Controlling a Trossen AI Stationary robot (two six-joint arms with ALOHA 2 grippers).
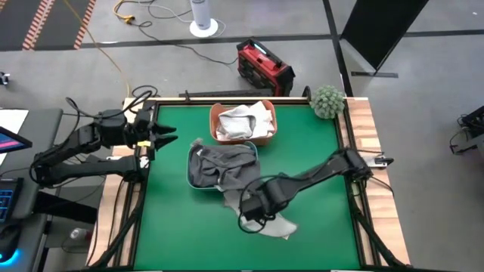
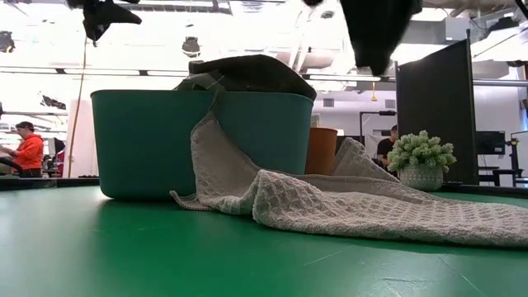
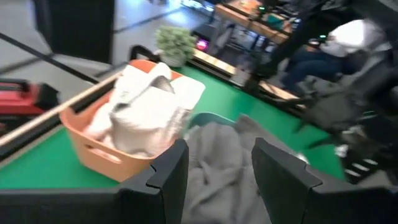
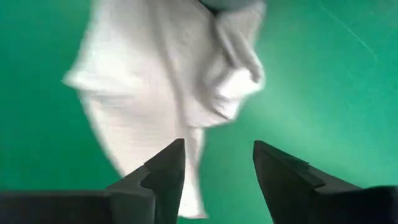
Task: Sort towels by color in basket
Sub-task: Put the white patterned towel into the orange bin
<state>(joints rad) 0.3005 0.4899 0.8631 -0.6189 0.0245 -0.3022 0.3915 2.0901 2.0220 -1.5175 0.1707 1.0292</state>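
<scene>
The right gripper (image 1: 266,219), fingers wide and empty, hovers over a light grey towel (image 1: 281,225) draped from the teal basket (image 1: 195,183), apparently lined up to grab it. The left gripper (image 1: 168,135) waits open beside the basket.

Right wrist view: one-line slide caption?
Open right gripper hovers over a light grey towel lying crumpled on the green table.

A flat table topped with green felt (image 1: 174,227) and edged in light wood carries everything. Directly on it stand a teal plastic tub (image 2: 140,140) and, just behind it, an orange plastic basket (image 1: 265,138). A light grey waffle-weave towel (image 2: 363,206) trails from the tub's rim onto the felt, and a small potted green plant (image 1: 328,100) sits at a far corner.
</scene>
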